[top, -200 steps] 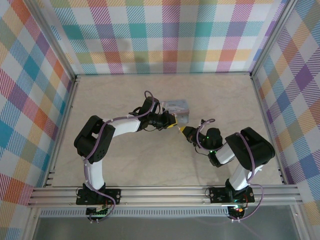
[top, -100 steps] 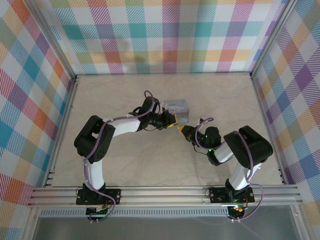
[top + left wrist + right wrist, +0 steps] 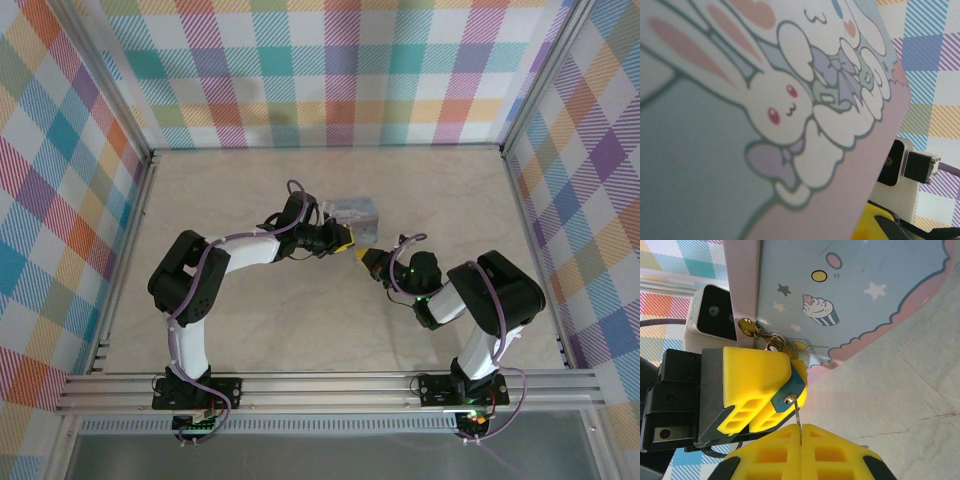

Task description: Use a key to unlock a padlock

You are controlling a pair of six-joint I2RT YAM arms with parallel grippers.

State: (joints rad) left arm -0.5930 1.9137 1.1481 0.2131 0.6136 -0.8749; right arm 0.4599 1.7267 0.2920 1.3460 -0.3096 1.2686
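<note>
The left tool [image 3: 345,238] is closed down on a small dark teal padlock [image 3: 792,388]. In the right wrist view its yellow fingers [image 3: 752,380] cover most of the lock body and leave only the keyhole end exposed, so the exact contact faces are hard to make out. The padlock hangs by a metal ring [image 3: 773,346] from a gold-coloured hasp [image 3: 747,326]. The hasp sits at the rim of a pale blue rectangular tin printed with cartoon figures [image 3: 865,295], which stands on the pale marbled counter [image 3: 900,405] just beyond the left tool. The right tool [image 3: 801,434] faces the left tool tip to tip, with its jaws pressed together and pinching a thin metal key [image 3: 797,416]. The key shaft runs straight out from the right tool, and its tip is at the keyhole. In the left wrist view the printed wall of the tin lies close against the tool.
</note>
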